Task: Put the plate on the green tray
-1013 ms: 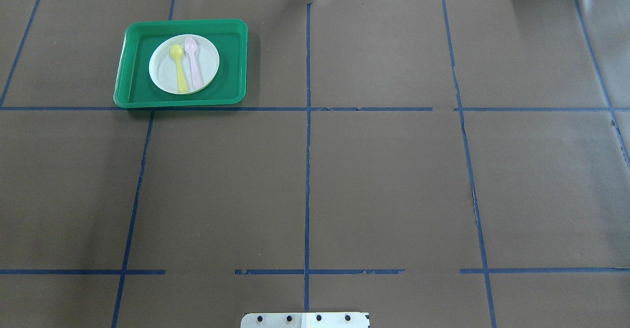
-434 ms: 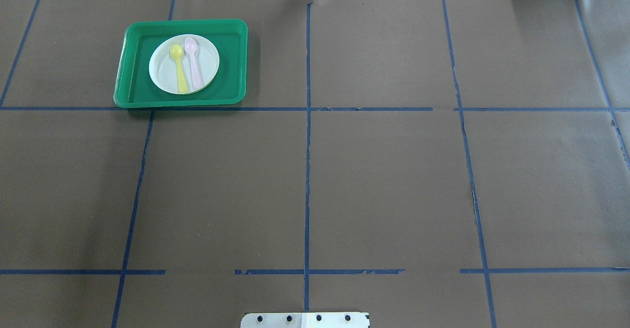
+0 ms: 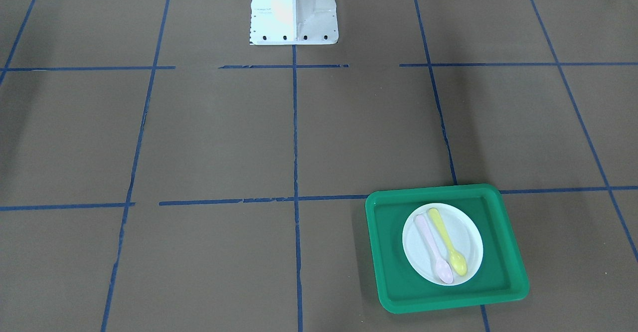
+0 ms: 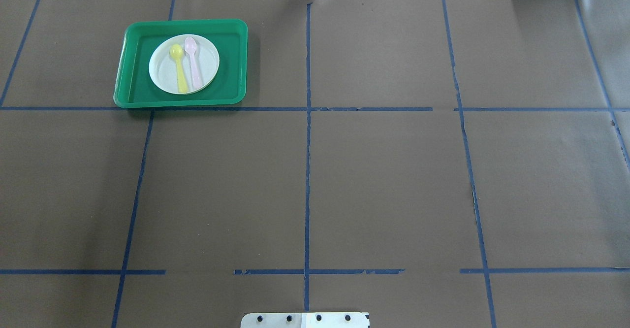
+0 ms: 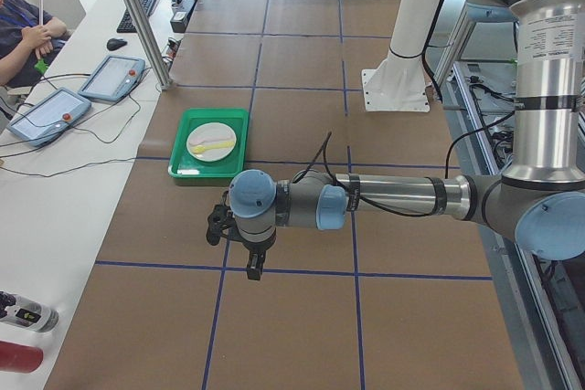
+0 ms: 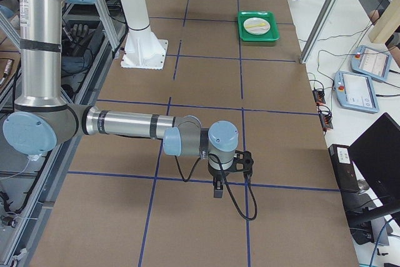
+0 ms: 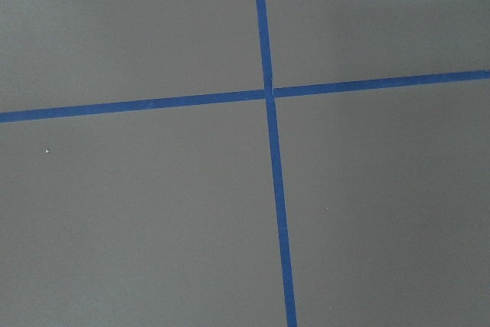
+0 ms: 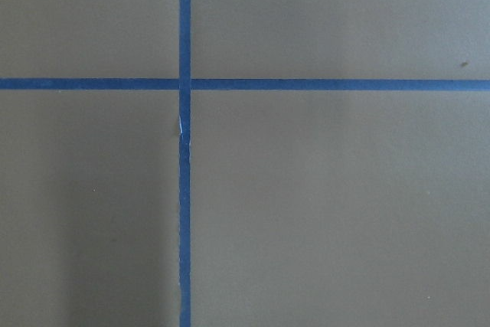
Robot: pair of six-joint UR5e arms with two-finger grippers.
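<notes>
Starting at the left end: can only catch the left gripper (image 5: 252, 267) from the side camera, hanging fingers-down above a blue tape cross (image 7: 269, 93), well apart from everything. Can't tell whether open or closed from that angle. No plate in it anyway.

Moving inward along the table: spotted the green tray (image 4: 231, 72) on the left half, on the far side from the robot's base (image 3: 294, 13). Got the plate (image 4: 161, 67) already lying flat inside, roughly centred and clear of the rim all round. Carrying a yellow spoon (image 4: 180, 72) and a pink spoon (image 4: 194, 67) side by side, handles toward the robot.

Being round, no long axis to fuss over, so no preferred approach angle. Lies inward and forward from the left gripper, so would call the left arm the nearer one if any nudge were needed.

Way off at the other end: right gripper (image 6: 217, 190), also fingers-down, again can't tell open or closed, and far from the tray.

Honestly looks finished. Probably nothing left to do.
</notes>
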